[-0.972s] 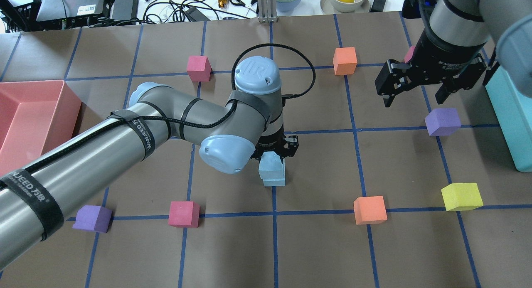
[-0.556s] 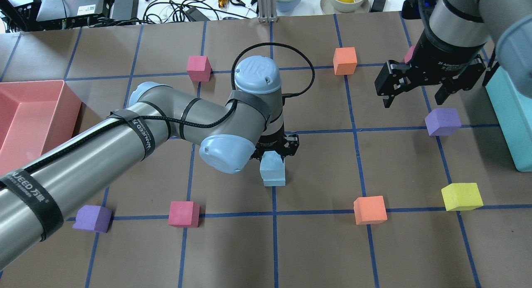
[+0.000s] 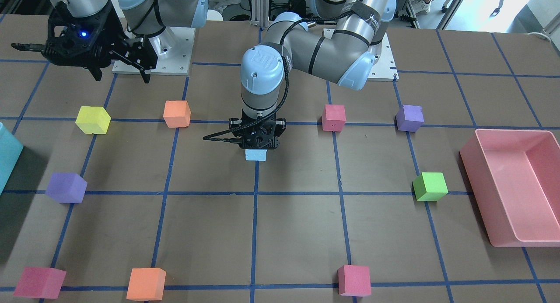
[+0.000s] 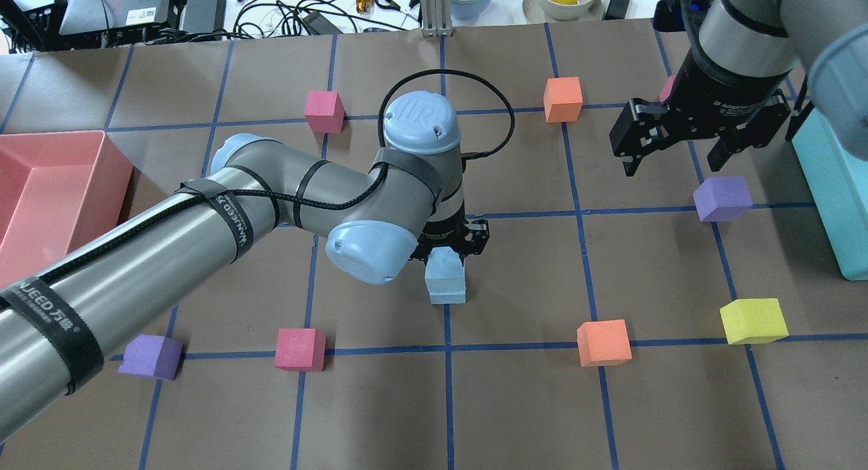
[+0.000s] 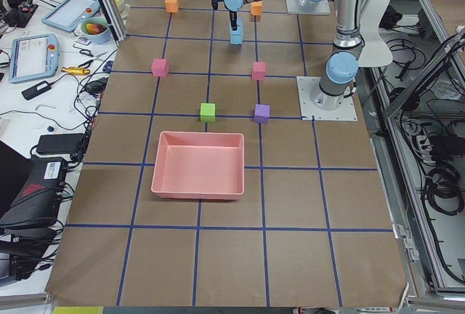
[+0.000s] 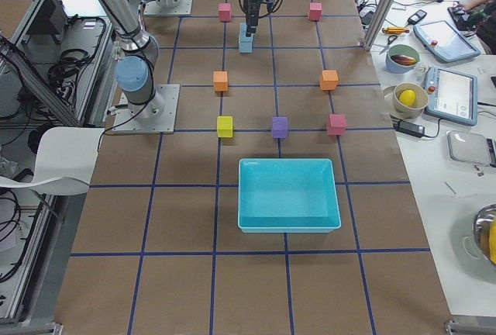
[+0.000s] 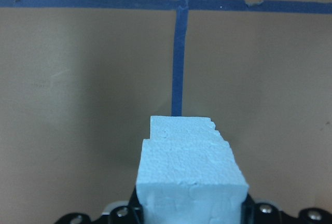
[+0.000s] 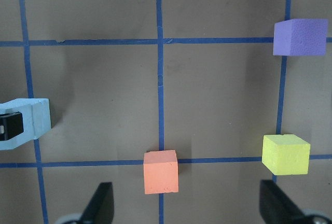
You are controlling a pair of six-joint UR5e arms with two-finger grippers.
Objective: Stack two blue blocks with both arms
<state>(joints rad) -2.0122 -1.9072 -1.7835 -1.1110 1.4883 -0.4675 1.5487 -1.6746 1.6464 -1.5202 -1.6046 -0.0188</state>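
A brown worktop point(image 4: 515, 402) marked into squares by blue tape carries scattered coloured foam cubes, with a pink bin point(image 4: 41, 185) at the robot's left end and a teal bin point(image 4: 834, 205) at its right end.

The left arm point(image 4: 203, 232) reaches in to the middle of the worktop and points straight down. Its hand point(image 3: 258, 141) is closed on the upper blue block point(image 4: 444, 263), gripping it by two opposite sides. That block sits directly under the hand and on top of the lower blue block point(image 4: 447, 294), which rests on a tape line. The two look seated together, though whether they fully touch is hard to tell. In the left wrist view the lower block shows a little past the upper block's far edge, so the stack looks slightly offset.

The right arm point(image 4: 746, 29) hangs well apart, towards the teal bin. Its hand point(image 4: 671, 154) is open and empty, raised above the worktop near a purple cube point(image 4: 722, 197).

The left hand is by far the nearer to the stack. Letting go looks like the likely remaining step.
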